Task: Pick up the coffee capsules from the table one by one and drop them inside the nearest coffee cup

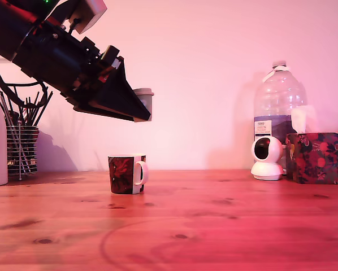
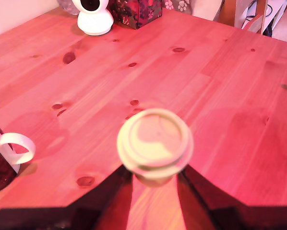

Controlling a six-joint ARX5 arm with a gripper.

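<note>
Capsule (image 2: 154,144) clamped in gripper (image 1: 142,107), held high above table (image 1: 225,226); coffee cup (image 1: 125,174) stands below, slightly toward exterior view's left; descent and leftward shift likely needed

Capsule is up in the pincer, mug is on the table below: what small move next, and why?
Probably shift the pincer a little toward the exterior view's left, then lower it. The capsule is clamped high in the air, and in that view it hangs above the handle side of the coffee cup, not its opening. The wrist view shows the cup off to the side, so releasing now would likely miss.
</note>
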